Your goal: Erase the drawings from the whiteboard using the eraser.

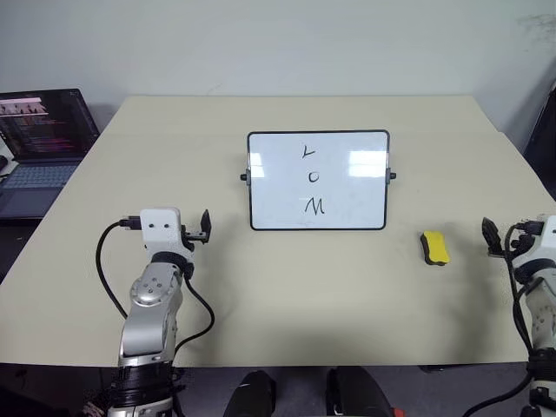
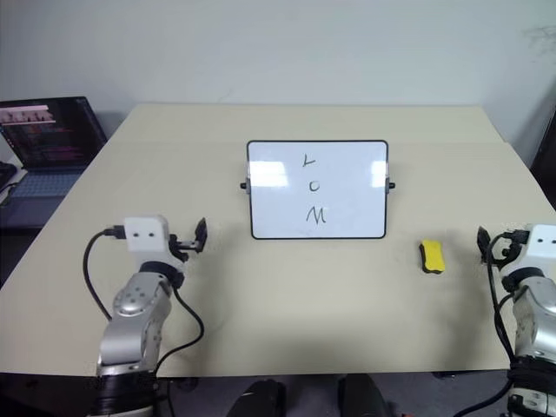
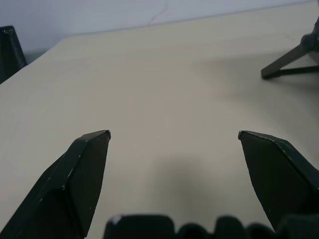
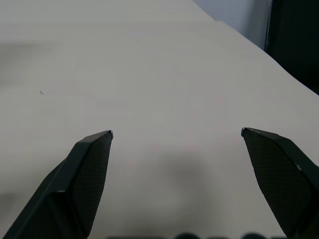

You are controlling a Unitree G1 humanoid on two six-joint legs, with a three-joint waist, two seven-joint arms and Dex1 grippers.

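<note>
Drawings (image 1: 313, 178) sit on the whiteboard (image 1: 365, 187). Nearby lies the eraser (image 1: 434, 248), touched by nothing. Left gripper (image 3: 174, 135) and right gripper (image 4: 177, 133) are spread wide, empty.

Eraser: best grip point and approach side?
Take the eraser across its short width, at mid-length, on the yellow sides. It lies flat on the table, long axis running away from the robot, right of the whiteboard and apart from it. The right end effector is nearest and open, so come from above on that side, probably pitching down first.
</note>
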